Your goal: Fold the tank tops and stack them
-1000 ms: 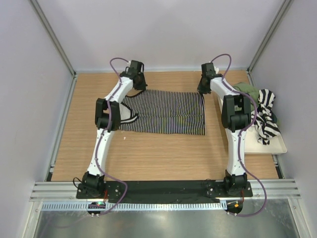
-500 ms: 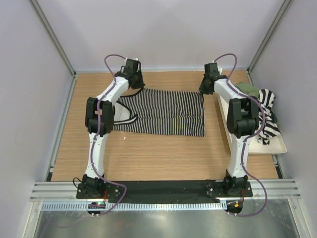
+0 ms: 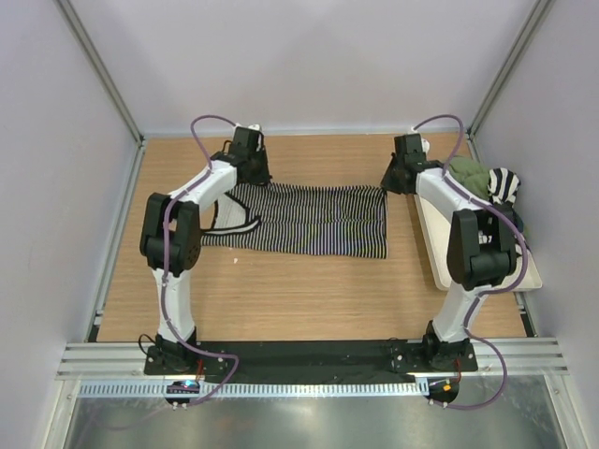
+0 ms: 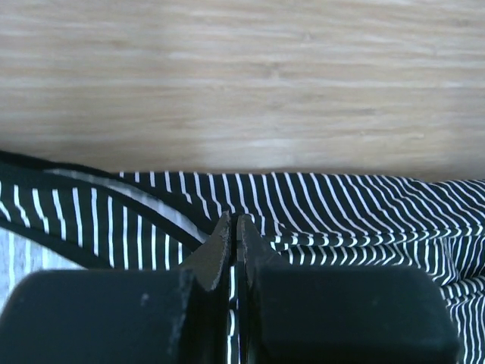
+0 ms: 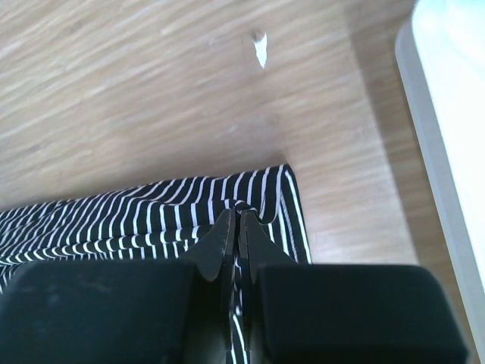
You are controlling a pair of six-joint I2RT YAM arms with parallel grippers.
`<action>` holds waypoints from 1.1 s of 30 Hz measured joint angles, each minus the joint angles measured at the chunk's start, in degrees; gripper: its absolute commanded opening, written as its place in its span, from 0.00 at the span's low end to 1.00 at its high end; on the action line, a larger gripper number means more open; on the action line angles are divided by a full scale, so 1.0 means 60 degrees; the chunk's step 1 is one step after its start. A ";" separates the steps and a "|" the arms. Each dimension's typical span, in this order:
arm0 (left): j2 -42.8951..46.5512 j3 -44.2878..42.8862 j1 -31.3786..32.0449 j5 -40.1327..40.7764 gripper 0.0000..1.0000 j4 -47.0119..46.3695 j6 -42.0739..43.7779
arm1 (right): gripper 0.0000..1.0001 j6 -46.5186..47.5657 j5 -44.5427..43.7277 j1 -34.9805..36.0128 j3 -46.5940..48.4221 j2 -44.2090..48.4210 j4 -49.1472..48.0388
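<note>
**Item 1: pinstriped tank top** (image 3: pixel 318 220) (image 4: pixel 341 212) (image 5: pixel 151 216). Fine black-and-white stripes. It lies spread on the table (image 3: pixel 281 290), stretched between the two tools, with its far edge running from one to the other.

**Left tool** (image 3: pixel 250 173) (image 4: pixel 233 221). Jaws pinched together on the far edge of the pinstriped tank top, at the strap end. Bare wood lies beyond the tips.

**Right tool** (image 3: pixel 397 178) (image 5: pixel 233 214). Jaws pinched together on the far hem corner of the same top, where the cloth puckers at the tips.

**Item 2: olive green tank top** (image 3: pixel 471 173). Bunched just to the right of the right tool, at the far end of the tray (image 3: pixel 435 254) (image 5: pixel 447 114).

**Item 3: broad-striped tank top** (image 3: pixel 505 184). Crumpled against the olive green tank top, on the side away from the right tool.

**Tray.** Cream and rectangular, beside the right tool.
</note>
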State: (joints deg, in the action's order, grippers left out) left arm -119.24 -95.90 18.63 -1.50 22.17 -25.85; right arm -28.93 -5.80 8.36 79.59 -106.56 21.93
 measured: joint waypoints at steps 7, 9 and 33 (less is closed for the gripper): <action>0.0987 0.1698 0.0306 0.0299 0.00 -0.0543 0.0036 | 0.01 -0.0171 0.0004 0.0106 -0.1300 0.1337 -0.0222; 0.1249 0.2142 0.0375 0.0357 0.00 -0.0645 0.0055 | 0.01 -0.0200 0.0004 0.0138 -0.1647 0.1621 -0.0350; 0.3195 0.4404 0.0627 0.0860 0.00 -0.1464 0.0025 | 0.01 -0.0233 0.0149 0.0270 -0.3570 0.3340 -0.0583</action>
State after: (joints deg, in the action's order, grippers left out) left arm -100.07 -69.47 22.39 3.66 13.39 -25.69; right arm -30.33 -4.91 9.98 58.17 -86.52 18.44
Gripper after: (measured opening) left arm 0.009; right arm 0.071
